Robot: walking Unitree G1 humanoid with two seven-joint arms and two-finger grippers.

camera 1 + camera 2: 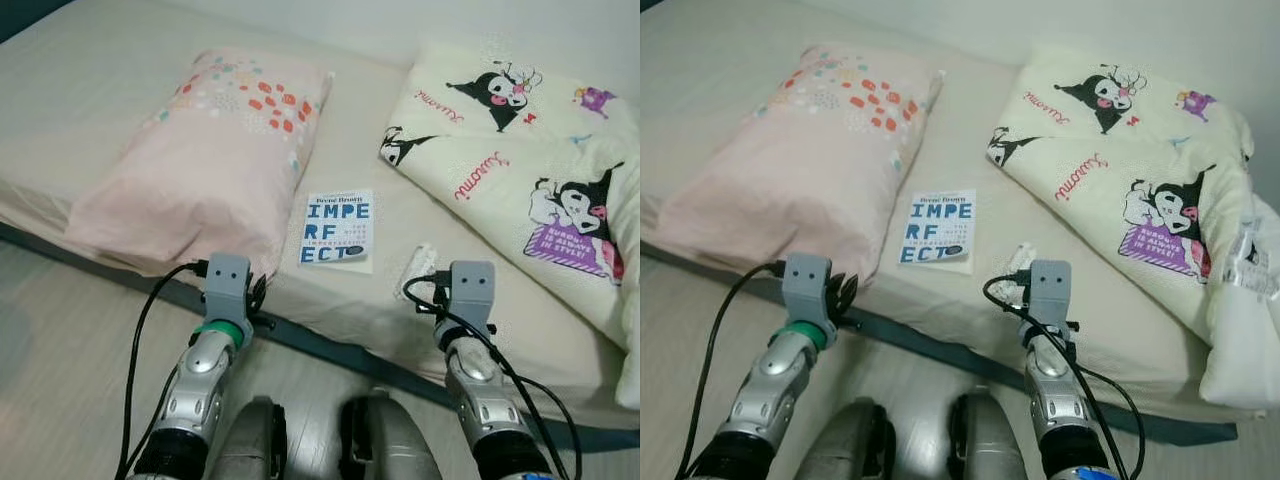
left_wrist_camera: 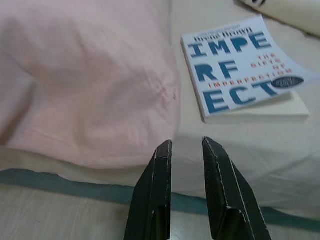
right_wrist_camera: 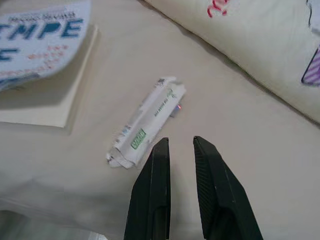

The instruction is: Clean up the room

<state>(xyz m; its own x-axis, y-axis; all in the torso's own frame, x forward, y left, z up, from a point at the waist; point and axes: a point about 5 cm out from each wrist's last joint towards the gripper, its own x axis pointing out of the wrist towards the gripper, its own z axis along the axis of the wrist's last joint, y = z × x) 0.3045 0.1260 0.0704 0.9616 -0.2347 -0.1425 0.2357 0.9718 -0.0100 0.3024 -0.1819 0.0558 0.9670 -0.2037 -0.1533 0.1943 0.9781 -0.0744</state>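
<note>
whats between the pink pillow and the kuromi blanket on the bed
A blue-lettered paperback book lies flat on the bare sheet between the pink pillow and the Kuromi blanket, seen in both eye views.

A crumpled white wrapper (image 3: 146,123) with green print lies flat on the bed (image 3: 235,130), just beyond the right fingers (image 3: 154,187). A blue-lettered book (image 2: 240,67) lies flat farther off.

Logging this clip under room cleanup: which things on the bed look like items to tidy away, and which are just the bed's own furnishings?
To tidy:
- crumpled wrapper, lying just ahead of the right gripper
- book, flat on the sheet between pillow and blanket; left gripper is near it

Just there:
- pink pillow
- cartoon-print blanket
- mattress
</note>
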